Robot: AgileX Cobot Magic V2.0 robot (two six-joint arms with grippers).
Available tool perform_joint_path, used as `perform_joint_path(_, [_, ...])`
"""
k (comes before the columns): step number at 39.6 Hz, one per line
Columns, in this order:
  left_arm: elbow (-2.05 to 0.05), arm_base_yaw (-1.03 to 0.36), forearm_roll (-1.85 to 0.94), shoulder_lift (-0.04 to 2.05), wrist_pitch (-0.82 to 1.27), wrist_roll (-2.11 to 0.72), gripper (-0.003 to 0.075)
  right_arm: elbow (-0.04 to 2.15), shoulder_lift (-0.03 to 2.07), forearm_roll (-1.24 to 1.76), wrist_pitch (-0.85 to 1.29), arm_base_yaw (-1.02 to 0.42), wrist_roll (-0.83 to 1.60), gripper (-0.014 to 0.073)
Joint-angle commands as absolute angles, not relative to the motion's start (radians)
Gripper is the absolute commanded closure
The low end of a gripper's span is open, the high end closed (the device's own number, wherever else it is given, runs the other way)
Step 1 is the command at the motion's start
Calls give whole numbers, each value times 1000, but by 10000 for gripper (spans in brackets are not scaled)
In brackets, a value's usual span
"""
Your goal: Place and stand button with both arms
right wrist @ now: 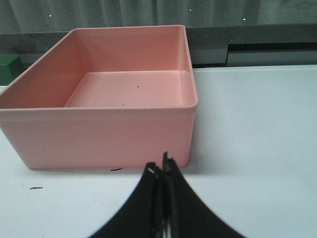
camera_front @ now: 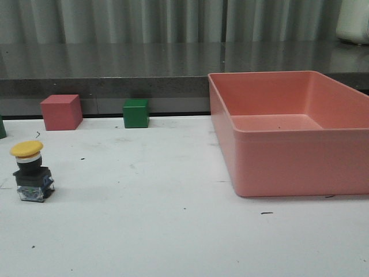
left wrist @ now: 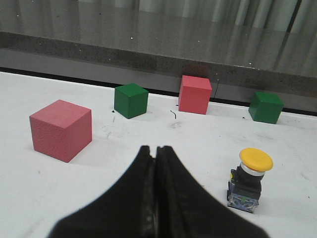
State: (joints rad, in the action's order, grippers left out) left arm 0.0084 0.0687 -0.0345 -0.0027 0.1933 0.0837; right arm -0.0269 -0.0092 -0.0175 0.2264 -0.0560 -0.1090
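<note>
Yellow-capped push-button with dark blocky base (camera_front: 31, 171) stands upright on white table (camera_front: 173, 231), far left.
We see left gripper (left wrist: 156, 148) & right gripper (right wrist: 162, 171) both pressed together, empty; pink plastic bin (camera_front: 288, 167) sits at right.

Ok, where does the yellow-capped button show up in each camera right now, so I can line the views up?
Front view: the button stands upright at the far left of the table, in front of the red cube.
Left wrist view: lower right, beside the shut left gripper.
Right wrist view: not in it; only the pink bin, part of a green cube and the shut right gripper.
Shared landmark: the green cube beside the red cube.
</note>
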Motion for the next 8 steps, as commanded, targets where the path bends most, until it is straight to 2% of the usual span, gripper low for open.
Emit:
perform_joint_path(1, [24,71,-45,-26,111,83,740,-24,-28,-19,143,-48,-98,663])
perform_joint_path(8, [24,71,-45,-26,111,83,740,-24,-28,-19,143,-48,-98,663])
